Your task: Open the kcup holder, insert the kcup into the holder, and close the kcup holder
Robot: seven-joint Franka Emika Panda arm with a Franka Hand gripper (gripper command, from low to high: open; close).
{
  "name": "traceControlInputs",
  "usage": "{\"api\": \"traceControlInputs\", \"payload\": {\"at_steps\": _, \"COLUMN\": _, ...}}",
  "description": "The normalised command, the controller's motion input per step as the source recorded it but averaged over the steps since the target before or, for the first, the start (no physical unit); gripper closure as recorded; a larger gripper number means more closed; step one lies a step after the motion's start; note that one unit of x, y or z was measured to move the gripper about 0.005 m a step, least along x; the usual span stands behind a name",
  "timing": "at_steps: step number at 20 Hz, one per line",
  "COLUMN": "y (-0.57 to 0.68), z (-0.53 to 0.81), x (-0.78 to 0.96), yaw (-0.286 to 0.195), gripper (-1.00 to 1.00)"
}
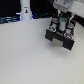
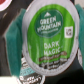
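surface: white table [image 1: 25, 55] | on it: kcup holder [image 1: 61, 36]

exterior cam sat high and back, looked down over the white table [image 1: 25, 55] at the kcup holder [image 1: 61, 36], wrist cam was jammed right against the kcup [image 2: 49, 31], both views shared that holder spot

Kcup [image 2: 49, 37]: lid looks like printed foil, green w/ white lettering, slight sheen, smooth; thin pale rim looks plastic. Kcup holder [image 1: 62, 36]: black, looks like matt plastic or coated metal, can't tell which; drawer interior dark w/ glossy pod tops showing. Table [image 1: 25, 55]: white, smooth, matt, no texture visible. Gripper [image 1: 63, 15]: pale grey, smooth plastic-like casing, blurred. White robot arm column at back: smooth, lightly glossy.
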Motion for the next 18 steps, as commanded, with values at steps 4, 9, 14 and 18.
{"api": "traceControlInputs", "payload": {"at_steps": 4, "y": 0.04, "z": 0.05, "x": 0.00, "yaw": 0.001, "gripper": 1.00}}
{"api": "traceControlInputs", "payload": {"at_steps": 9, "y": 0.01, "z": 0.23, "x": -0.19, "yaw": 0.001, "gripper": 1.00}}
{"api": "traceControlInputs", "payload": {"at_steps": 14, "y": 0.01, "z": 0.05, "x": -0.13, "yaw": 0.005, "gripper": 1.00}}
{"api": "traceControlInputs", "payload": {"at_steps": 18, "y": -0.01, "z": -0.13, "x": -0.05, "yaw": 0.008, "gripper": 1.00}}
